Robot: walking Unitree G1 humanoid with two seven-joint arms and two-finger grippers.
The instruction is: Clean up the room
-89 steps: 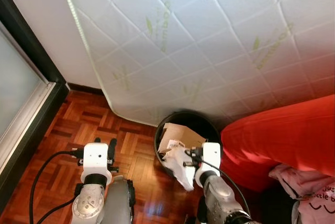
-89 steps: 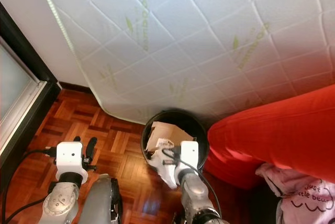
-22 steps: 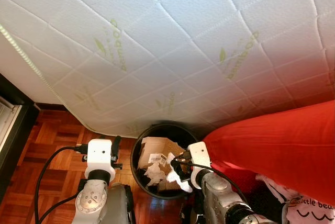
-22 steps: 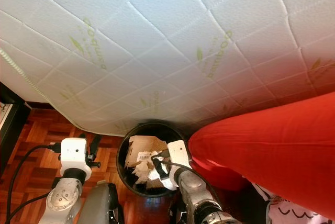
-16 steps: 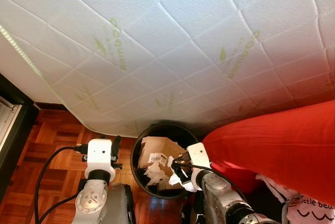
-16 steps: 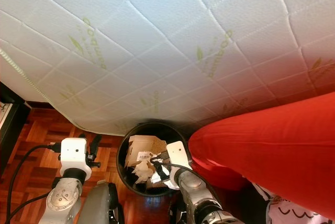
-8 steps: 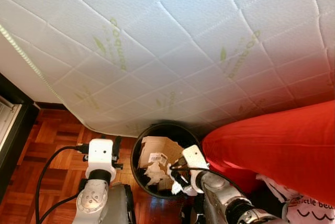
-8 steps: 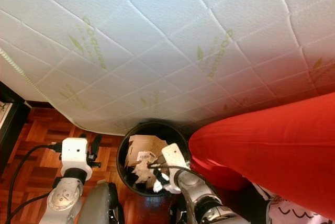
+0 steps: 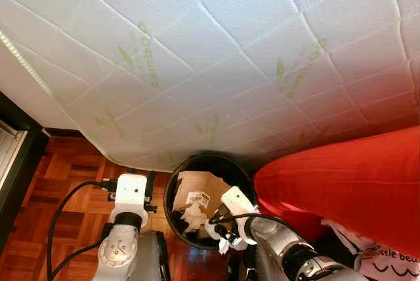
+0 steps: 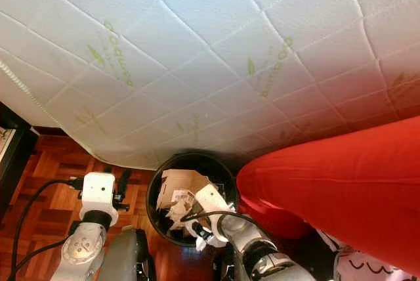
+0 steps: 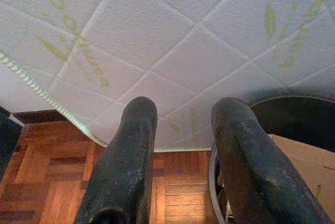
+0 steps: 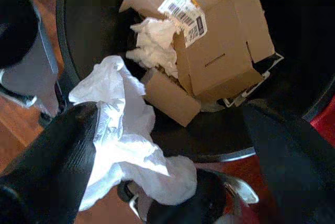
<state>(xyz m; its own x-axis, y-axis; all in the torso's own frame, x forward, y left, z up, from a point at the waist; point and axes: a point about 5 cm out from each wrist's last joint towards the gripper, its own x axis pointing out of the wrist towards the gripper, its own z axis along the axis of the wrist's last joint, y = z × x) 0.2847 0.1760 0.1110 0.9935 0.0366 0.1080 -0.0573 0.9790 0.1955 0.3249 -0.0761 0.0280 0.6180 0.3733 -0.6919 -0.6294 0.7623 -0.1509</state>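
A black round bin (image 9: 172, 189) stands on the parquet at the foot of a leaning mattress. It holds a folded cardboard box (image 12: 225, 46) with a barcode label and crumpled white tissue (image 12: 157, 41). My right gripper (image 9: 220, 226) hovers over the bin's near rim, its jaws open wide. A crumpled white plastic wrapper (image 12: 125, 130) drapes against one finger (image 12: 52, 166) and over the rim. My left gripper (image 9: 149, 179) is held left of the bin, open and empty, pointing at the mattress (image 11: 172, 41).
The white quilted mattress (image 9: 230, 51) fills the space behind the bin. A big red cushion (image 9: 341, 176) presses against the bin's right side. A pink printed cloth (image 9: 394, 271) lies at the lower right. A dark door frame (image 9: 16, 130) borders the parquet floor (image 9: 65, 176) on the left.
My right gripper swung left over the bin's near rim and its fingers spread apart. The white wrapper now hangs loose against one finger. Earlier, the view closed in on the bin.
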